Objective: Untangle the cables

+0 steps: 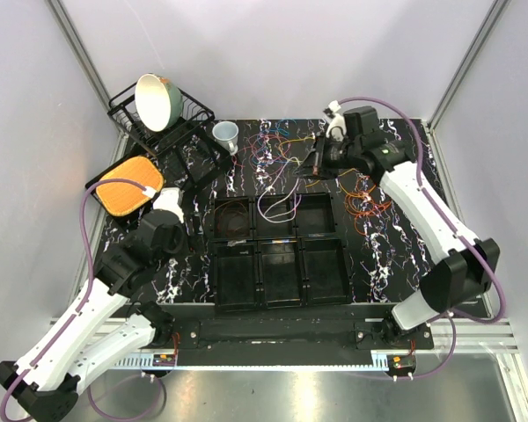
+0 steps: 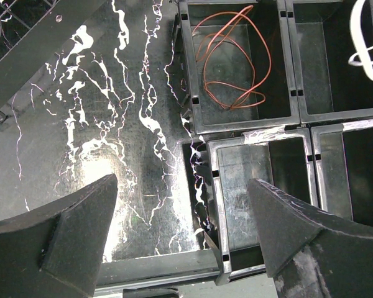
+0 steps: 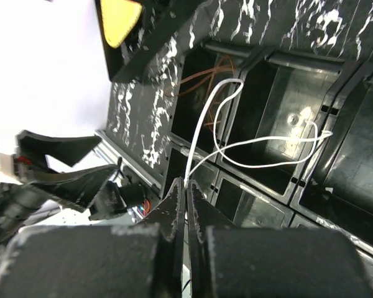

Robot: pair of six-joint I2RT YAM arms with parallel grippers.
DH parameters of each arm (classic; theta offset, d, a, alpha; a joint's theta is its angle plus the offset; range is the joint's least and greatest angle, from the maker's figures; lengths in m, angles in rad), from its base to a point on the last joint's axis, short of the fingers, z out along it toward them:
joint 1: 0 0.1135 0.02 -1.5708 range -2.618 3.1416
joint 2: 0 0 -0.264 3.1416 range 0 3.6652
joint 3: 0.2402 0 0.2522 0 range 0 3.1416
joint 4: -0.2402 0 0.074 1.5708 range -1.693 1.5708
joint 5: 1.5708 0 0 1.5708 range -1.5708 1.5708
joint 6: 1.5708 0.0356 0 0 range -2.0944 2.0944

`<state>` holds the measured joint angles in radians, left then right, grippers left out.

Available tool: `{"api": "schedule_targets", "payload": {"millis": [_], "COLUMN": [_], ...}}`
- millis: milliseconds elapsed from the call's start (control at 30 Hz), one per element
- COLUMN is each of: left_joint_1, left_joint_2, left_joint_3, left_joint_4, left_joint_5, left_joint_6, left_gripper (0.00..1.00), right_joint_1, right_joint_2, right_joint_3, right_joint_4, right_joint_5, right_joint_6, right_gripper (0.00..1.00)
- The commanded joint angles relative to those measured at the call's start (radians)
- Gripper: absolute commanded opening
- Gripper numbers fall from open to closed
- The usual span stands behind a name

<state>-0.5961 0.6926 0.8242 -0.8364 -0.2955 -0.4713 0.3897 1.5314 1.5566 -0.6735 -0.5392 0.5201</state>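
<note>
At table centre: black six-compartment tray (image 1: 280, 239), two rows of three, on a black white-veined table (image 1: 378, 264).

Far left compartment: one brown-orange cable (image 2: 236, 68), loosely coiled. The left wrist view shows it clearly; from overhead it is only faint.

Far middle compartment: white cable (image 3: 261, 143), looped across the compartment and over its rim, one end rising to the right fingers.

Far side of the table, right of centre: the remaining cables (image 1: 273, 145), a loose multicoloured tangle, with an orange cluster (image 1: 365, 198) just right of the tray. Only the overhead view shows these.

Right fingers (image 3: 185, 186): pressed together, pinching the white cable above the tray. The right wrist view shows the pinch; overhead it is too small to make out.

Left fingers (image 2: 181, 183): spread wide, holding nothing, above the table at the tray's left edge. Both wrist views show the gap between them.

Far left corner: wire rack (image 1: 189, 114) holding a tilted bowl (image 1: 157, 99); a pale cup (image 1: 227, 134) upright beside it; an orange pad (image 1: 129, 187) nearer the left arm.
</note>
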Motion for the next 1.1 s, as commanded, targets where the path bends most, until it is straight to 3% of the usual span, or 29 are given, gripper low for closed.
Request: {"api": "schedule_targets", "payload": {"millis": [0, 267, 533, 1067], "left_joint_1": [0.004, 0.004, 0.007, 0.022], "left_joint_2": [-0.011, -0.008, -0.004, 0.01], "left_joint_3": [0.023, 0.023, 0.023, 0.023], "left_joint_4": [0.028, 0.03, 0.03, 0.031], "left_joint_5": [0.013, 0.016, 0.016, 0.019], "left_joint_6": [0.002, 0.002, 0.002, 0.002], "left_gripper": [0.88, 0.88, 0.88, 0.88], "right_joint_1": [0.031, 0.032, 0.043, 0.208], "right_joint_2": [0.047, 0.064, 0.113, 0.291], "right_joint_3": [-0.023, -0.15, -0.158, -0.095], "right_joint_4": [0.037, 0.041, 0.034, 0.055], "right_joint_5": [0.028, 0.16, 0.281, 0.308], "right_joint_6": [-0.022, -0.049, -0.08, -0.075], "right_gripper": [0.0, 0.0, 0.0, 0.0]}}
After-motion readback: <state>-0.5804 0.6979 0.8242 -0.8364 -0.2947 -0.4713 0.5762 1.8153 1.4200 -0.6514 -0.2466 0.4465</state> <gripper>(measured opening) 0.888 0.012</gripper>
